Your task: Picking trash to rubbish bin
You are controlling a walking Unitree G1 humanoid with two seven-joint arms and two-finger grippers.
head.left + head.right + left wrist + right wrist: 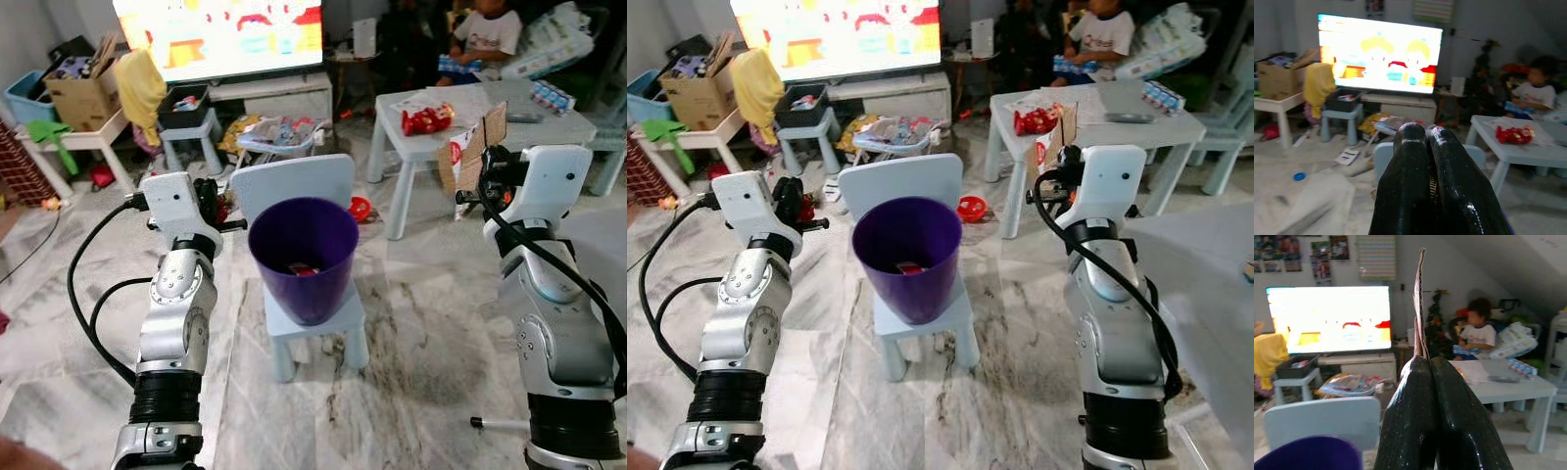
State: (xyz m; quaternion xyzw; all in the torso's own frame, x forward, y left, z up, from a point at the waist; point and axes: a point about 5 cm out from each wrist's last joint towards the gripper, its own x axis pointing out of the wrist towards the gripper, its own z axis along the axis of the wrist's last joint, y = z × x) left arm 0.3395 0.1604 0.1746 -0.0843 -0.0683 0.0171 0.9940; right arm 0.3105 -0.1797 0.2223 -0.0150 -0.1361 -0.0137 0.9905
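Trash here is a flat cardboard piece (472,149), pinched upright in the right gripper (487,172), raised right of the purple rubbish bin (303,257). At far left the left gripper (1426,134) hovers beside the bin with its two black fingers closed on a small red and gold item; the left wrist view shows that closure, which the head views leave hard to read. The bin stands on the seat of a small pale-blue chair (294,183), with a red scrap (305,267) at its bottom. The right wrist view shows the cardboard edge-on between the closed fingers. Beyond, a person (487,35) sits behind a low table (558,127) with a red wrapper (427,118) on it.
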